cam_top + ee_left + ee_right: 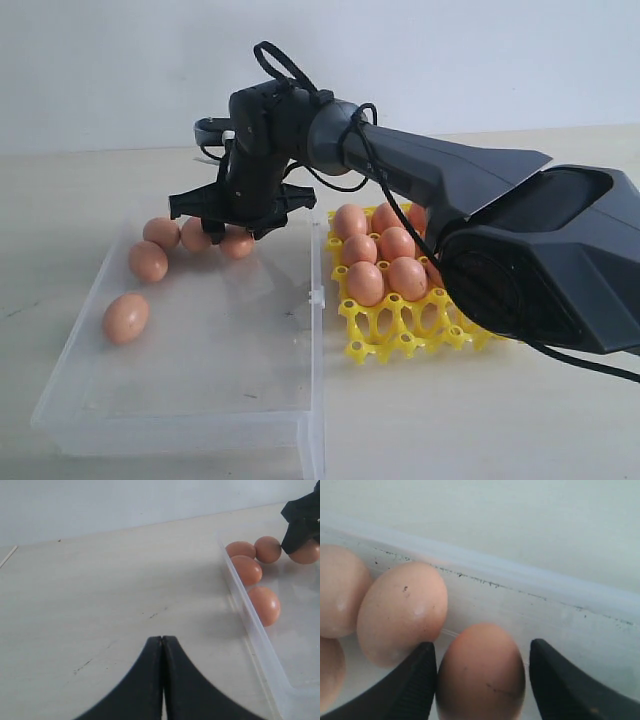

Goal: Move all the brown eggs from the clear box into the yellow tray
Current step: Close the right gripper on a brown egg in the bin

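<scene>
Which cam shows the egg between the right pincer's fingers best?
Right wrist view: the egg sits close up between the open right pincer's fingers. The exterior view shows the egg partly hidden under the pincer. The left wrist view shows it small and partly covered.

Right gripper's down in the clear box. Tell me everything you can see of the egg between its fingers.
The egg is smooth, oval and orange-brown with faint dark specks, whole as far as it shows. It lies in the clear box, close to a wall, one end towards that wall. The open right gripper straddles it: one finger looks against its side, the other finger stands apart. A neighbouring egg sits close beside it; contact is unclear.
</scene>
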### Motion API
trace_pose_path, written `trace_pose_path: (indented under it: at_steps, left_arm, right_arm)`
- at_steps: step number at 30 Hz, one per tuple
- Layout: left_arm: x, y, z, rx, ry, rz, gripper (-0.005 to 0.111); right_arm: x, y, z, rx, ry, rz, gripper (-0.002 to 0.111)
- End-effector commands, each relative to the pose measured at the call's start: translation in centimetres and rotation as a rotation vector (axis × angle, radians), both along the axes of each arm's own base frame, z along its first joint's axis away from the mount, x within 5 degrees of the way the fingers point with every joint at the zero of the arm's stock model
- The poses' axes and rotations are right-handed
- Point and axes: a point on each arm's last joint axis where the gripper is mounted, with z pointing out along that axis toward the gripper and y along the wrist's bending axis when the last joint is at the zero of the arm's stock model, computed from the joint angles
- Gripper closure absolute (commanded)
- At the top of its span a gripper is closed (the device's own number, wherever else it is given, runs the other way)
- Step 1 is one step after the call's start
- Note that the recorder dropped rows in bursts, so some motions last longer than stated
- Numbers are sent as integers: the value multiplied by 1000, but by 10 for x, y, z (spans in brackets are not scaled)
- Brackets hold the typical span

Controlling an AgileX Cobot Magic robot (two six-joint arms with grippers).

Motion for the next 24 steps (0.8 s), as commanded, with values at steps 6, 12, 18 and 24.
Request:
trace_pose_path:
  at_steps: [6,12,18,24]
  left_arm:
    - [0,0,2,-9,-16,-5,107]
    - [0,0,2,-9,-16,-5,107]
    - [0,0,2,-9,-16,-5,107]
    - [0,0,2,-9,-16,-5,107]
  right_arm:
    - [5,-4,3,-26,-44,2,70]
    - [5,-4,3,-46,-61,59,108]
    - [1,0,16,-28,-79,92,108]
    - [-8,9,46,-15,-145,159,108]
